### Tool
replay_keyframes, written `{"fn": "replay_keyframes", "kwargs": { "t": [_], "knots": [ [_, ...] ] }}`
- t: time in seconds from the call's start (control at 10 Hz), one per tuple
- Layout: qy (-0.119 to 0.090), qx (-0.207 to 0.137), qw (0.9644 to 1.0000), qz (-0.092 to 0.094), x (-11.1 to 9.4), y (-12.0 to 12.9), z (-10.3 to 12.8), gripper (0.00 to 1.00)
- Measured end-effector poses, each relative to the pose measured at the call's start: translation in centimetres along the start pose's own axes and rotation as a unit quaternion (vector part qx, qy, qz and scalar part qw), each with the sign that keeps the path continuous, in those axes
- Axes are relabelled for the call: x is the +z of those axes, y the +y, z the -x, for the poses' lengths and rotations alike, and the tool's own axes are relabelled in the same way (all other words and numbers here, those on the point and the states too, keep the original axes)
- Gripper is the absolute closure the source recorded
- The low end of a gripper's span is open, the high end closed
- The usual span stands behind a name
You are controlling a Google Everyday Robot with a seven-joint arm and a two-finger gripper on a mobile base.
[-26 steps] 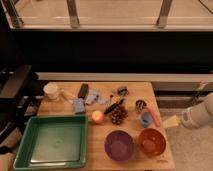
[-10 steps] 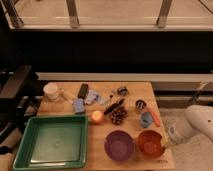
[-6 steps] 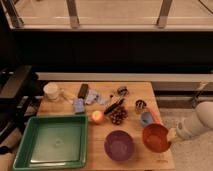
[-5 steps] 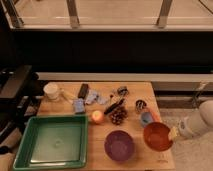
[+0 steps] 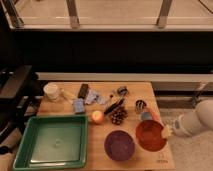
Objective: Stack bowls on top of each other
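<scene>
The orange-red bowl (image 5: 149, 135) is at the table's front right, tilted and raised a little off the wood. My gripper (image 5: 166, 132) comes in from the right on a white arm (image 5: 195, 122) and is shut on the bowl's right rim. The purple bowl (image 5: 119, 145) sits flat on the table just left of the orange-red one, close to the front edge.
A large green tray (image 5: 20, 150) fills the front left. A pinecone (image 5: 118, 116), an orange fruit (image 5: 97, 116) and a small blue cup (image 5: 146, 116) lie just behind the bowls. A white cup (image 5: 51, 91), a blue sponge (image 5: 79, 105) and small clutter sit further back.
My arm came in from the right and took hold of the orange-red bowl's rim. The bowl has risen off the table and tilted. The purple bowl has not moved.
</scene>
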Motion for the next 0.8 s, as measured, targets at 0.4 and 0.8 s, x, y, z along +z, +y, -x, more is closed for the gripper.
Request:
{"fn": "replay_keyframes", "kwargs": {
  "t": [0.4, 0.8],
  "knots": [
    [-0.022, -0.071, 0.9971, -0.016, 1.7, -6.3, 1.0, 1.00],
    [-0.071, -0.132, 0.9879, -0.040, 5.3, -11.3, 2.2, 0.82]
  ]
}}
